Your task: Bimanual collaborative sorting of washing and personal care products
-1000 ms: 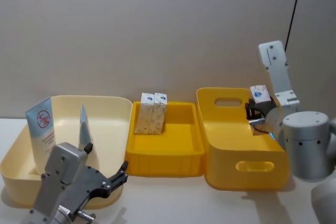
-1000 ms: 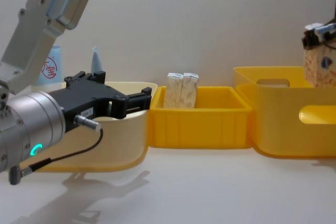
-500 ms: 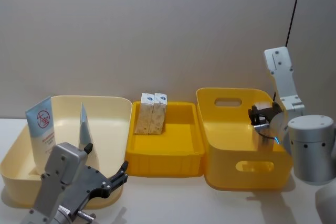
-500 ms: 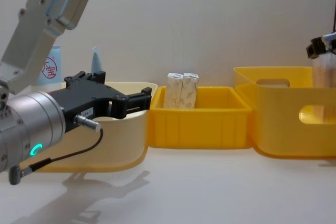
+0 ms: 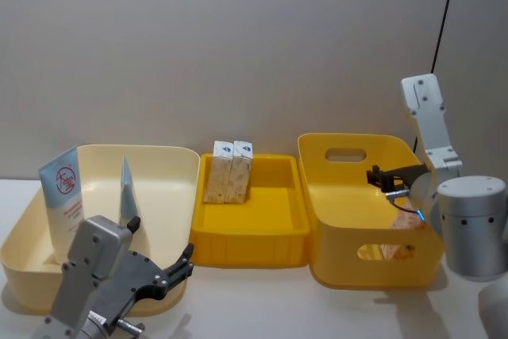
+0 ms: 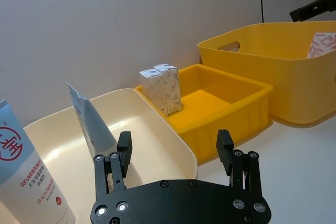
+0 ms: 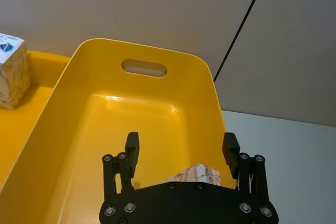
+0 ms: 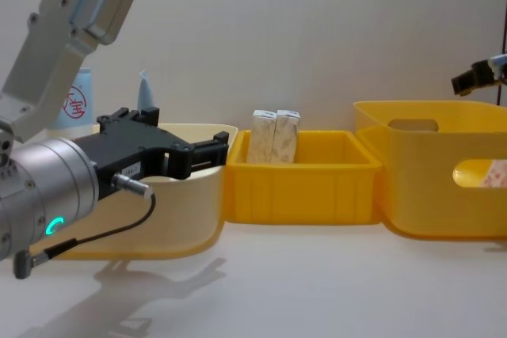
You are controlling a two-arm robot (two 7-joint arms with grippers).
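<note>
**Right tool open over the yellow bin, one carton inside**

The right tool [image 5: 388, 178] is at the right of the head view, just above the rim of the yellow bin [image 5: 349, 263]. Its jaws are wide open and hold nothing. A carton [image 5: 406, 221] is below it in the near right part of this bin, apart from the tool. In the chest view a piece of it shows through the handle slot of the front wall. It has reddish print on cream sides; I can read no writing on it.

In the middle of the head view is a low yellow tray [image 5: 254, 253]. Two cartons [image 5: 230, 171] stand upright in its far left corner, touching each other. Each has a small blue round mark on top.

The cream bin [image 5: 163, 156] is at the left. A blue tube [image 5: 65, 196] leans at its left wall. It has a red round logo with two Chinese characters, and below it "98%" and more characters, too small to read. A white tube [image 5: 127, 190] stands just beside it, grey-blue end up.

The left tool [image 5: 176, 269] hangs at the lower left of the head view, over the near right corner of the cream bin. Its jaws are wide open and empty. All three containers stand side by side on the white worktop [image 5: 262, 299].
</note>
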